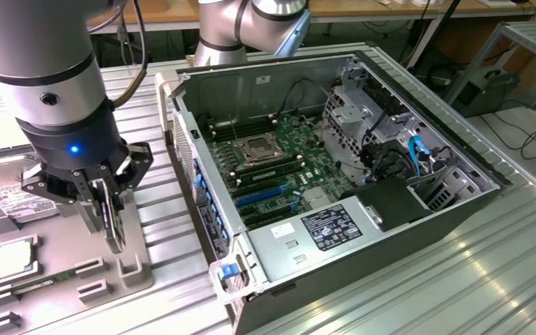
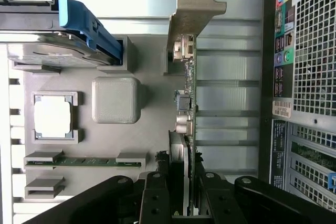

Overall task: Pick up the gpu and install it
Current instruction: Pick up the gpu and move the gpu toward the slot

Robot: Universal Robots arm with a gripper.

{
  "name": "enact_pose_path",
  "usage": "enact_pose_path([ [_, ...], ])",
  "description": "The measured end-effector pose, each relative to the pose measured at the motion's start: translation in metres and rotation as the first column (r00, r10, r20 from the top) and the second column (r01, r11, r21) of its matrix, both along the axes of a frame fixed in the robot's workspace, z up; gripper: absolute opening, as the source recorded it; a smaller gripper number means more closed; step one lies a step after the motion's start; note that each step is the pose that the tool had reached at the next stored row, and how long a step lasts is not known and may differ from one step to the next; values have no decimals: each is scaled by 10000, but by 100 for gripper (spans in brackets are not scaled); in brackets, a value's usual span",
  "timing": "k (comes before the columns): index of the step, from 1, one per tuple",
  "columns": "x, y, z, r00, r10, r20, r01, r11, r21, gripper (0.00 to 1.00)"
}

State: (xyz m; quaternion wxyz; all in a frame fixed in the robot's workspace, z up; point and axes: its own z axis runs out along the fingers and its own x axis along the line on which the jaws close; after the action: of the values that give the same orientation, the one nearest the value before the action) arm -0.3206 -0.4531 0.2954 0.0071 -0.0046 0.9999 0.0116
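- We are in a workshop, over a ribbed metal table. An open computer case lies on its side there, motherboard up. A grey parts holder sits at the exterior view's left.
- The gripper hangs over that holder. Its jaws are partly closed and clamp the gpu by its thin faces.
- The card stands on edge, and the wrist view shows its bracket at the end away from the fingers.
- We cannot tell whether its lower edge is clear of the holder.
- The hard drive, the processor and the memory stick lie in their own pockets, apart from the card.
- Risk, as we judge it: the hold is near one end, so the long free end could swing or slip between the pads.
- The bracket could catch on the holder block just beside it and twist the card.
- A tilted card would meet the blue slots crooked, and the case wall could snag the bracket.
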Motion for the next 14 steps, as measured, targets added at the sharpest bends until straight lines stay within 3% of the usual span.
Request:
enact_pose_path([
  [14,4,0,116,10000,0,-31,0,10000,12,27],
])
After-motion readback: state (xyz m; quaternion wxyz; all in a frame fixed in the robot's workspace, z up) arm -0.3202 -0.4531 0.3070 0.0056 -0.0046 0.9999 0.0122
